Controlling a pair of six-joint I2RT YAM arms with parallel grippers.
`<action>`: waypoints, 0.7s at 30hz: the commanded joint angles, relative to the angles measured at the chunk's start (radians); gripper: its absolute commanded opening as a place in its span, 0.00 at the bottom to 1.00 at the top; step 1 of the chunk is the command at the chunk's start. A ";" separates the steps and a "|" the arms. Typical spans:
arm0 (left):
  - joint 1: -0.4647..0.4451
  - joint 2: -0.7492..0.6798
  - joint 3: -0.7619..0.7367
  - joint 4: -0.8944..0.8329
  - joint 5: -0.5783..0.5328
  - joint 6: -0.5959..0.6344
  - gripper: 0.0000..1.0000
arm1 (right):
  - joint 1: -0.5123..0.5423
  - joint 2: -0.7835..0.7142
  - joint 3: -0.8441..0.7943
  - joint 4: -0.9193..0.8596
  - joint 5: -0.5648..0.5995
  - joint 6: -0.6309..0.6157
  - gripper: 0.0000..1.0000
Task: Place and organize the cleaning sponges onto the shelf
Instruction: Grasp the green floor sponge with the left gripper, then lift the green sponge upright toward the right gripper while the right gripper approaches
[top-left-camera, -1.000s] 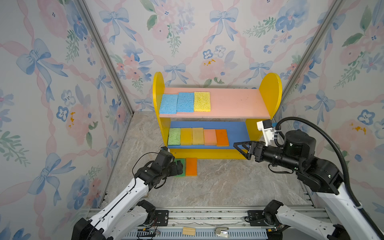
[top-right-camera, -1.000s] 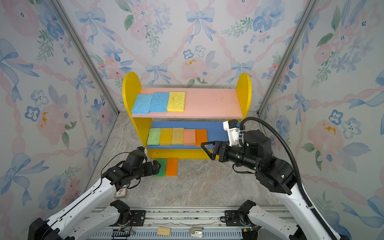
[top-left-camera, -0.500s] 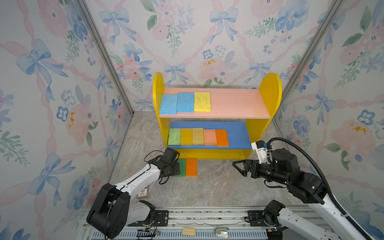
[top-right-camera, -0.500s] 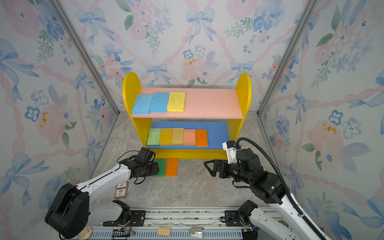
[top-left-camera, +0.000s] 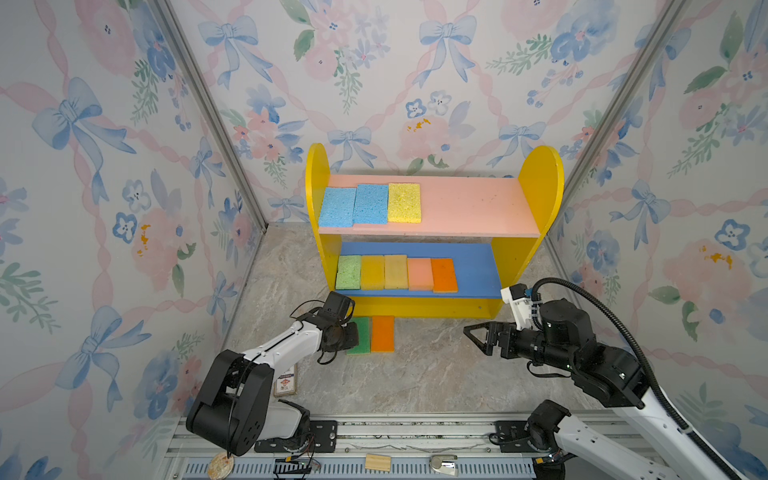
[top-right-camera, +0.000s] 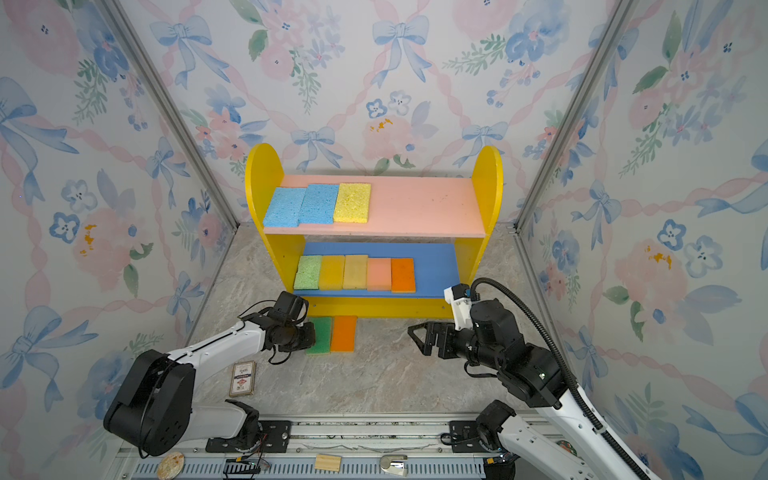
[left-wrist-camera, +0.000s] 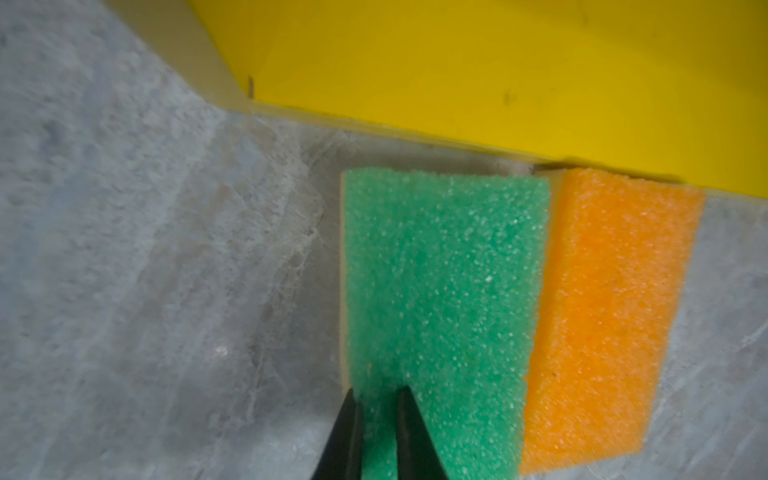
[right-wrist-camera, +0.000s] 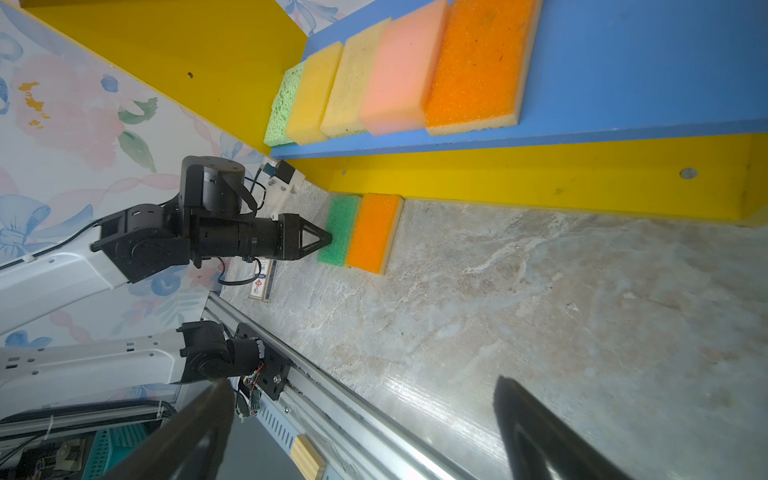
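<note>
Two sponges not yet shelved: green sponge (left-wrist-camera: 444, 299) and orange sponge (left-wrist-camera: 602, 311) lie touching, side by side on floor (top-left-camera: 415, 374) against base of shelf (top-left-camera: 540, 187); other 8 already lined up on it. L gripper (left-wrist-camera: 378, 390) sits low, jaws nipped on green sponge's outer edge, prob so orange isn't disturbed. R gripper (top-left-camera: 474, 338) is spread wide, empty, well apart; I'd keep it clear.

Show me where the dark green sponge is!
In both top views the dark green sponge lies on the floor in front of the shelf's left end, touching an orange sponge.
</note>
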 joint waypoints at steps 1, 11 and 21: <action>0.020 0.038 -0.002 0.021 0.000 0.035 0.00 | -0.007 0.003 -0.008 0.014 0.018 -0.006 1.00; 0.022 -0.122 -0.002 0.010 0.081 -0.008 0.00 | -0.005 0.018 -0.020 0.015 0.010 0.012 0.97; 0.021 -0.316 -0.017 -0.017 0.271 -0.076 0.00 | 0.028 0.030 -0.094 0.075 -0.007 0.082 0.97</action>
